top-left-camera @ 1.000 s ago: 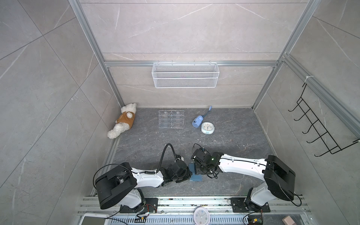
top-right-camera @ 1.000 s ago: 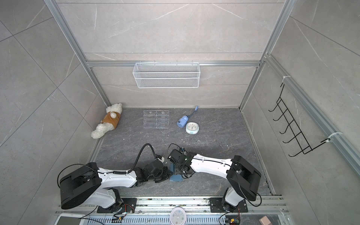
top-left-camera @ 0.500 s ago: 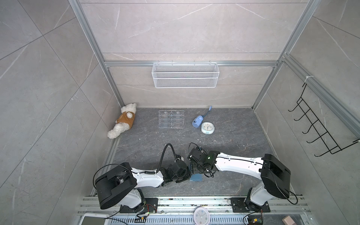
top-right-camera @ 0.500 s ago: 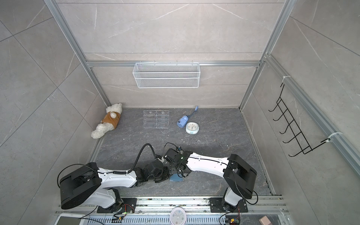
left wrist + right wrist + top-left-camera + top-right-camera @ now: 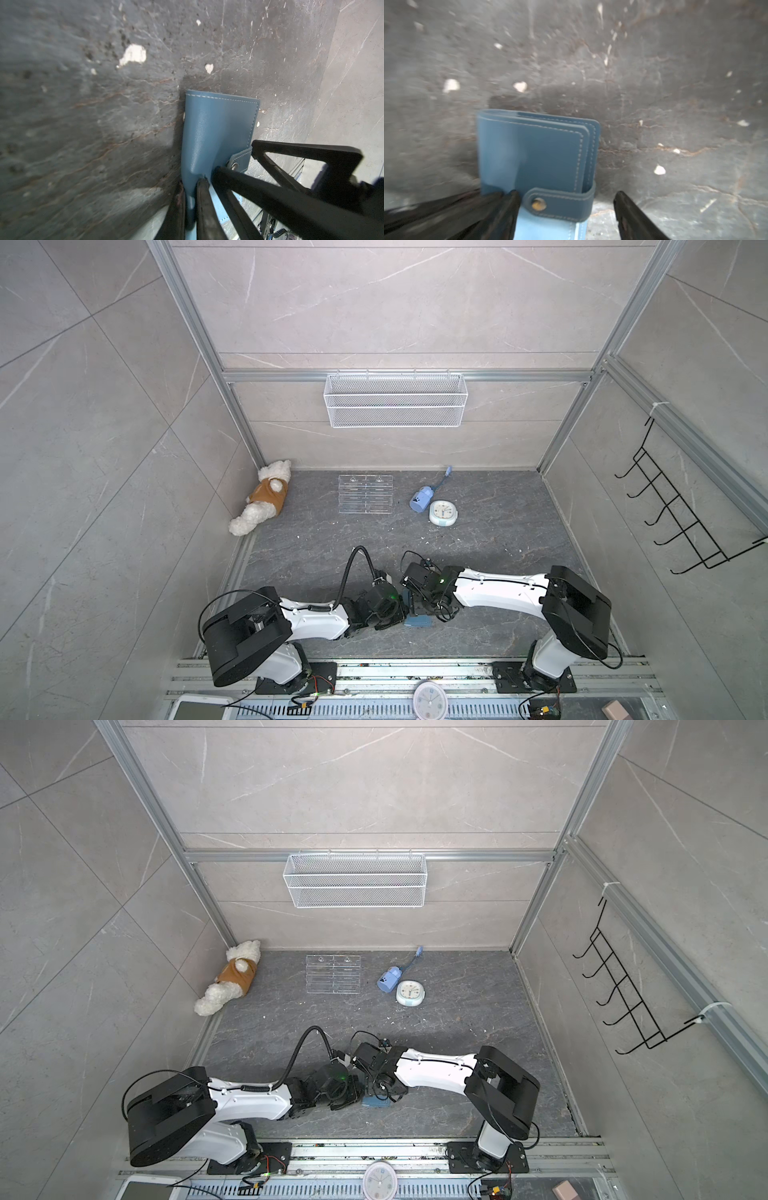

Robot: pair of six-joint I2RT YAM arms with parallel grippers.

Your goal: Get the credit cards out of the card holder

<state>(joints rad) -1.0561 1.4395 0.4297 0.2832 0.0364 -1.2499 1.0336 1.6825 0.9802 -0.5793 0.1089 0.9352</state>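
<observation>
- Blue card holder (image 5: 533,153) is on the dark stone floor (image 5: 654,72) at front centre. In a top view the card holder (image 5: 419,620) shows as a small patch between the two wrists.
- It's closed: the snap tab (image 5: 560,202) wraps the open edge and looks fastened. Credit cards not visible, presumably still inside.
- Left gripper (image 5: 192,205): fingers pressed together on one edge of the cover, pinching it. The cover bows at the grip.
- Right gripper (image 5: 566,207): fingers spread, straddling the tab. One finger is clear of it, the other is just beside the snap, and contact there is unclear.
- Step, my read: unfastening the holder. Card removal not begun.
- Next: right closes on the tab's free end and peels it off the stud after left lets go. That could let the whole holder lift instead.
</observation>
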